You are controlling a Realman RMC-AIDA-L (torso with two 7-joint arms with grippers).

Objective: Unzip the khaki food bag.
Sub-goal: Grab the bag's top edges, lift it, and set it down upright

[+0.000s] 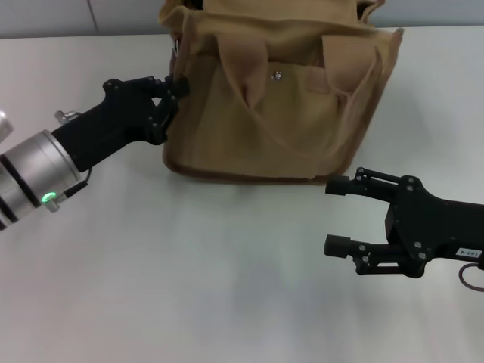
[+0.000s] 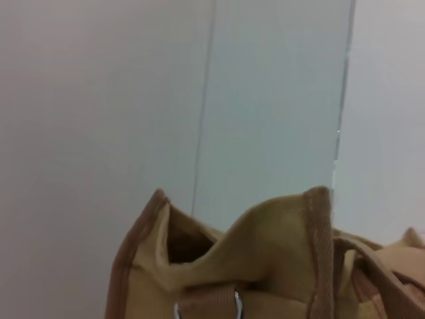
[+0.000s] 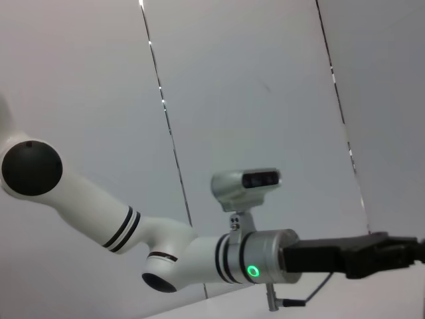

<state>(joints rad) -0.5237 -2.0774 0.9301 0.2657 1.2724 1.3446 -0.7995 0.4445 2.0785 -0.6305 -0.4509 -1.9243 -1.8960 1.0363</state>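
1. Currently the khaki food bag [image 1: 280, 94] stands on the desk [image 1: 189, 287], its long axis running across the robot's front.
2. Left gripper [image 1: 172, 94] jaws press the bag's end; grip state cannot tell.
3. Right gripper [image 1: 340, 215] jaws wide, empty, bag just beyond.
4. Zipper hidden; bag top cut off.

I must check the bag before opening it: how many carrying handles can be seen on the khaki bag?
2. On the khaki food bag, one handle loops down the front on the robot's left, the other handle on its right. More may be hidden behind the bag.
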